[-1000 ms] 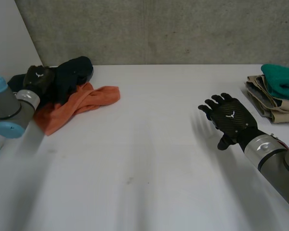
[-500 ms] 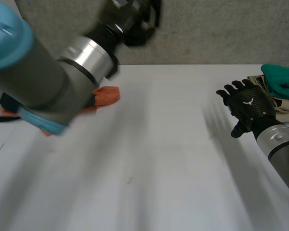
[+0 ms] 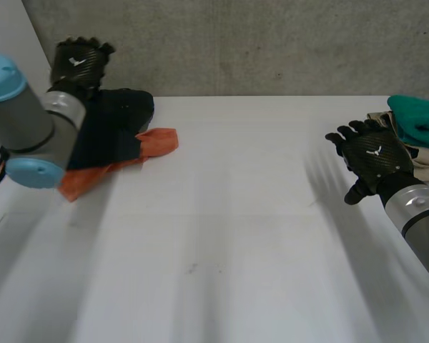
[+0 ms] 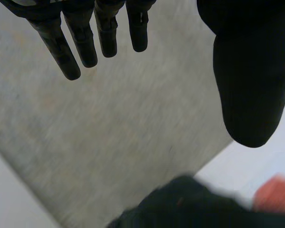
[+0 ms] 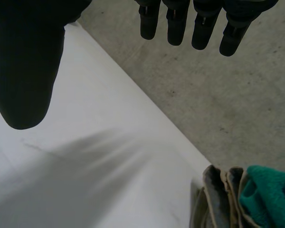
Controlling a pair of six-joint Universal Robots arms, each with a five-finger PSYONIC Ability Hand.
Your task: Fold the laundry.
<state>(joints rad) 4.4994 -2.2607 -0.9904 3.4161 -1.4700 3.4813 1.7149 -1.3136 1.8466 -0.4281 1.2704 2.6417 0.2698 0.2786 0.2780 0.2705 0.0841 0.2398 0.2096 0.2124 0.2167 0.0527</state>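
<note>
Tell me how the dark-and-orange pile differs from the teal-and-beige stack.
The dark cloth and orange cloth lie crumpled; the teal cloth and beige cloth are folded flat. The first pair sprawls beside the left arm; the second sits stacked by the right hand. In both, one cloth lies on another, on the white table.

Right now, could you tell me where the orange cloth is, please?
In the head view, the orange cloth lies at the far left of the table, partly under a dark cloth, near the left hand.
</note>
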